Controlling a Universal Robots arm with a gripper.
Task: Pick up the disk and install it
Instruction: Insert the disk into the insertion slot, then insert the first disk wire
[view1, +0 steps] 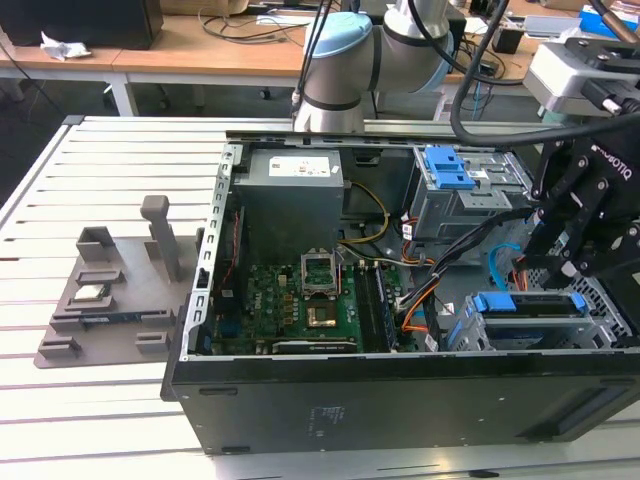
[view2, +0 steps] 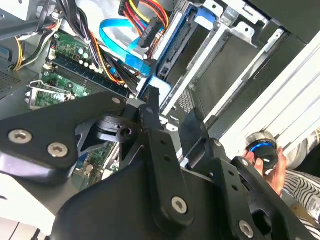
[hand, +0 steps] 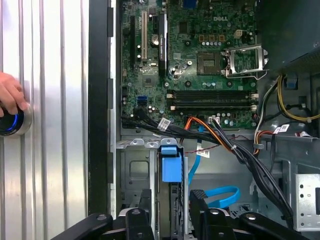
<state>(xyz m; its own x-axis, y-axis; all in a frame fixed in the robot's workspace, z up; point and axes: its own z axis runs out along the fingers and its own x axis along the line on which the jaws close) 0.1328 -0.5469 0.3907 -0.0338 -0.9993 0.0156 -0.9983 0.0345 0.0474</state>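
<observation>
The disk (view1: 525, 303) stands on edge in the grey metal drive bay (view1: 605, 318) at the near corner of the open computer case, on the exterior view's right. Its bright blue frame end (hand: 171, 167) shows in the first wrist view and again as a blue tab (view2: 159, 86) in the second wrist view. My black gripper (view1: 562, 272) hangs just above it. Its fingers (hand: 144, 217) stand apart on either side of the disk's edge, with a gap to each. The gripper (view2: 172, 117) looks open and holds nothing.
The case (view1: 400, 390) lies open on a white slatted table (view1: 110, 180), showing the motherboard (hand: 200, 55) and cable bundles (hand: 240, 150). A blue latch on a grey cage (view1: 450, 170) sits at the back. A grey fixture (view1: 110, 300) holds a small silver chip. A hand (hand: 9, 95) rests on a blue-lit button (hand: 10, 122).
</observation>
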